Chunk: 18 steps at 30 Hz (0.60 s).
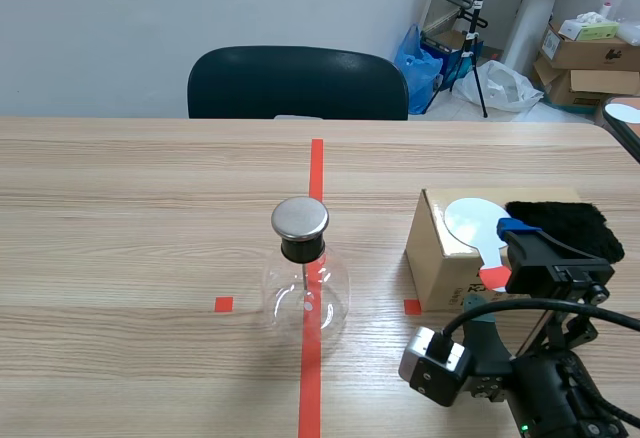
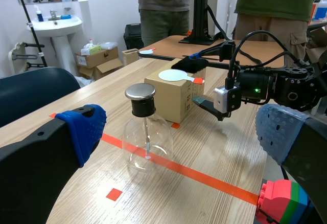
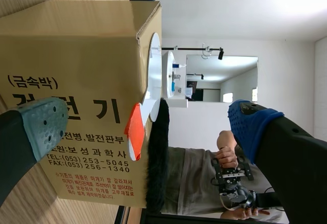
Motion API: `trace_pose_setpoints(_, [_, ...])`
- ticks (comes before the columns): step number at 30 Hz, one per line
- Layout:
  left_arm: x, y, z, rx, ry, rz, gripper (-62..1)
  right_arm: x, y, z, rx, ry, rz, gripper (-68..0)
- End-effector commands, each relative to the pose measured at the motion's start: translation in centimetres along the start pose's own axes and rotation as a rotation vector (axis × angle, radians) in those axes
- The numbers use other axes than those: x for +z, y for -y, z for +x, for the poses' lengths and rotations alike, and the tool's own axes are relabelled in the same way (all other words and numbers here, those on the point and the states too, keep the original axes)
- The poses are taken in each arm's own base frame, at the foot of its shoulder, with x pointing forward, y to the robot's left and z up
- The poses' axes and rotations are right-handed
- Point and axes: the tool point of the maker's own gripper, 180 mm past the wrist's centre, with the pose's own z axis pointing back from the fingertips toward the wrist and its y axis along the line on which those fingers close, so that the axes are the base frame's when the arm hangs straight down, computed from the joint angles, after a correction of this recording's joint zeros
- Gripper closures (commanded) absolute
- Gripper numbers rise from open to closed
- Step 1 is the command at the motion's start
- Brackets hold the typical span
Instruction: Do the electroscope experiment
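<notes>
The electroscope is a clear glass flask (image 1: pixel 305 296) with a round metal cap (image 1: pixel 300 218), standing on the red tape line at mid-table. To its right, a cardboard box (image 1: pixel 440 258) carries a white disc paddle (image 1: pixel 472 220) with an orange handle (image 1: pixel 494 279) and a black fur cloth (image 1: pixel 560 226). My right gripper (image 1: pixel 495 268) is open and turned on its side at the box's near edge. In its wrist view the orange handle (image 3: pixel 134 132) and fur (image 3: pixel 158 152) lie ahead between the fingers. My left gripper (image 2: pixel 180 127) is open, with the flask (image 2: pixel 145 142) a short way ahead.
A dark chair (image 1: pixel 298 83) stands at the table's far edge. Boxes and bags lie on the floor behind. Two people (image 2: pixel 163 4) stand beyond the table in the left wrist view. A stack of coloured bricks (image 2: pixel 281 203) sits beside my left gripper's finger.
</notes>
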Motion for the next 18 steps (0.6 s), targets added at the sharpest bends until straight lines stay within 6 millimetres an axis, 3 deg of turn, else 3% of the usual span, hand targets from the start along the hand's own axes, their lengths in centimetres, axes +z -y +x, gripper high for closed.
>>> trace_pose_setpoints(1, [-0.1,-0.1,0.5,0.0,0.026,0.006,-62.3,-0.2,1.7,-0.2,0.01,-0.005,-0.079,-65.5])
trace_pose_setpoints(10, [-0.1,-0.1,0.5,0.0,0.025,0.006,-62.3,0.2,1.7,-1.0,0.009,-0.047,-0.073,-65.5])
trace_pose_setpoints(18, [-0.1,-0.1,0.5,0.0,0.024,0.006,-62.3,3.2,4.8,-1.3,-0.013,-0.045,-0.106,-65.5])
